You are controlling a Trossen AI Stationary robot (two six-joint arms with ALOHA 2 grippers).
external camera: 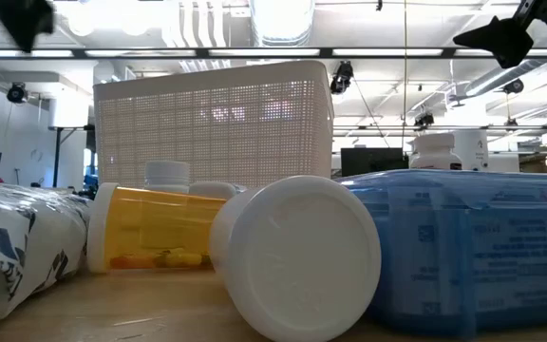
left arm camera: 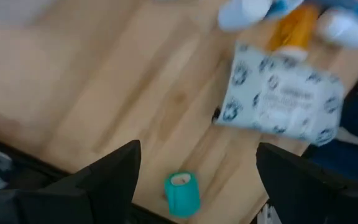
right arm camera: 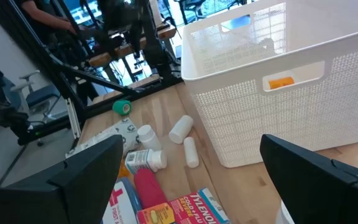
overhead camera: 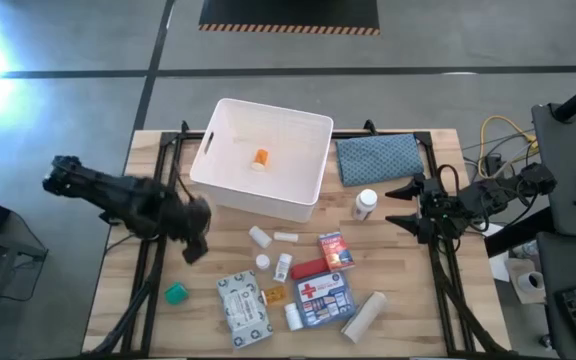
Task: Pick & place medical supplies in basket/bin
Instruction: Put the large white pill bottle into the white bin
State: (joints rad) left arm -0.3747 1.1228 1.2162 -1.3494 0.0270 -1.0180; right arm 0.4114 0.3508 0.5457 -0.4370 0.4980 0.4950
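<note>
The white bin (overhead camera: 230, 180) stands at the far middle of the table, with an orange vial (overhead camera: 260, 158) lying on its floor. Medical supplies lie loose in front of it: small white bottles (overhead camera: 259, 236), a red tube (overhead camera: 308, 268), a first-aid pouch (overhead camera: 325, 297), a white pack (overhead camera: 242, 308), a gauze roll (overhead camera: 364, 315) and a green roll (overhead camera: 176, 293). My left gripper (overhead camera: 196, 240) hangs open above the table's left part, pointing steeply down, with the green roll (left arm camera: 182, 194) and white pack (left arm camera: 278, 102) below it. My right gripper (overhead camera: 408, 205) waits open at the right, raised and empty.
A blue-grey patterned cloth (overhead camera: 378, 158) lies to the right of the bin, and a white bottle (overhead camera: 366, 203) stands just in front of it, close to my right gripper. Bare wood shows along the table's left side near the green roll.
</note>
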